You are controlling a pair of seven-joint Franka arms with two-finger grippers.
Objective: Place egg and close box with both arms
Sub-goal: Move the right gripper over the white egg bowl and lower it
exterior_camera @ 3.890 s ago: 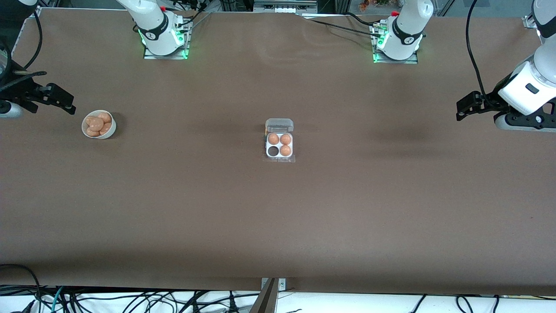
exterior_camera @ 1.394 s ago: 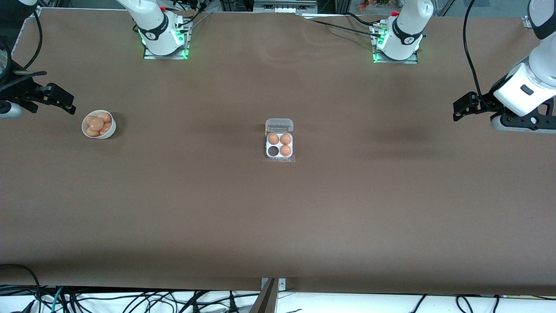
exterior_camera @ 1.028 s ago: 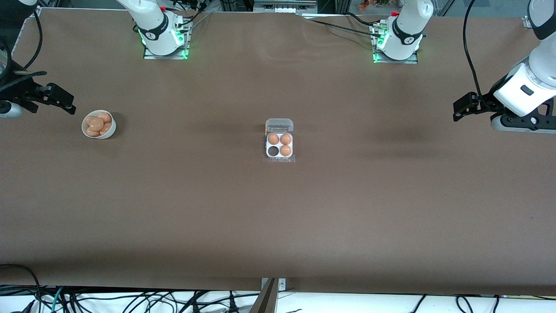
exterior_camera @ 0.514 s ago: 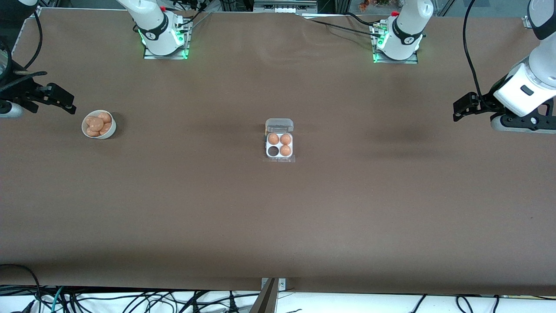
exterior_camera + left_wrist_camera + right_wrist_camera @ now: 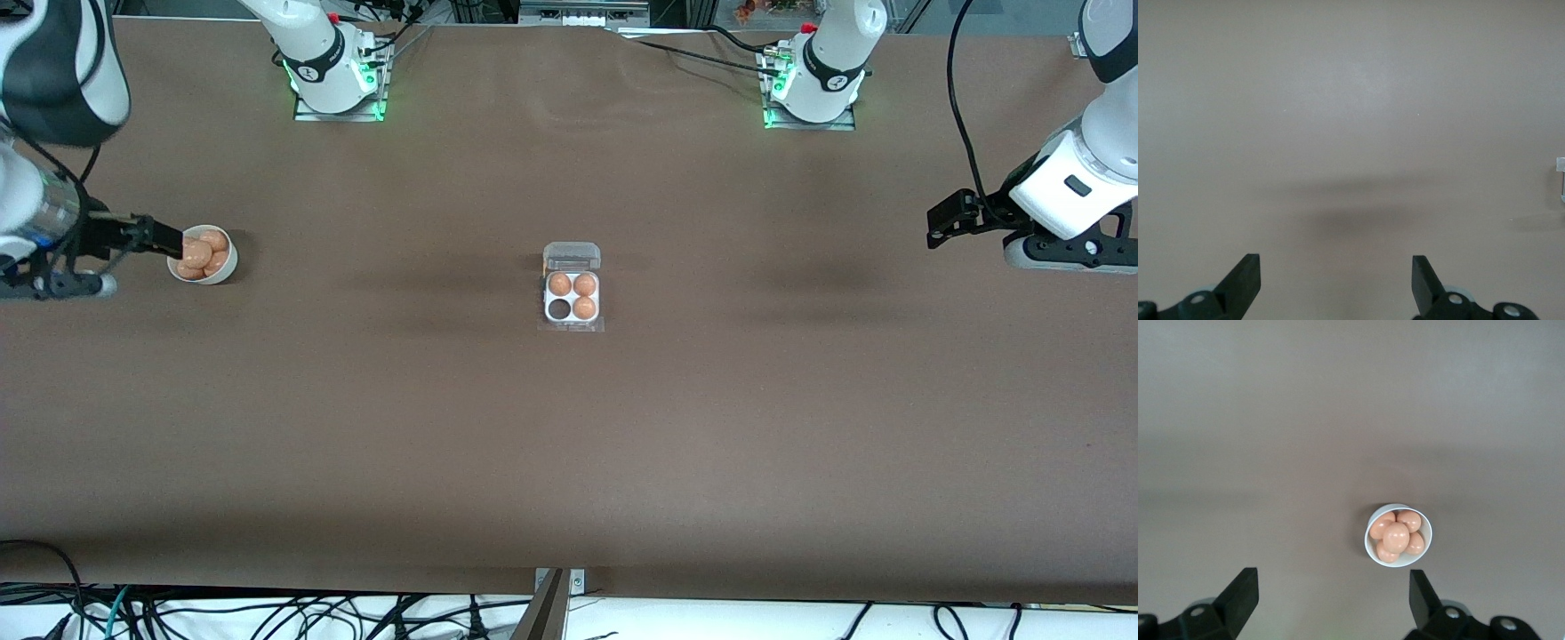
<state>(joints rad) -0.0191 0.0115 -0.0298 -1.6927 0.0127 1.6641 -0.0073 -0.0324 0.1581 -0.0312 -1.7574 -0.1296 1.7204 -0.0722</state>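
Front view: the right gripper point(image 5: 164, 238) hangs at the bowl point(image 5: 224, 265) of eggs; the box point(image 5: 571, 296), lid raised, one cell empty, sits mid-desk, well apart from both grippers. Left wrist view: the waiting left gripper point(image 5: 1336, 280) is spread wide over bare desk point(image 5: 1351, 120). Right wrist view: the right gripper point(image 5: 1331, 595) is released, the topmost egg point(image 5: 1395, 537) in the bowl point(image 5: 1373, 553) just ahead.

Honestly there's nothing readable anywhere here. No labels, brand names, numbers or signs that I can make out on anything. The two arm bases point(image 5: 333, 67) have a small round dark mark on the black band, but it's way too tiny to read as a letter or logo. The box point(image 5: 572, 298) and the bowl point(image 5: 203, 255) are plain, no print.
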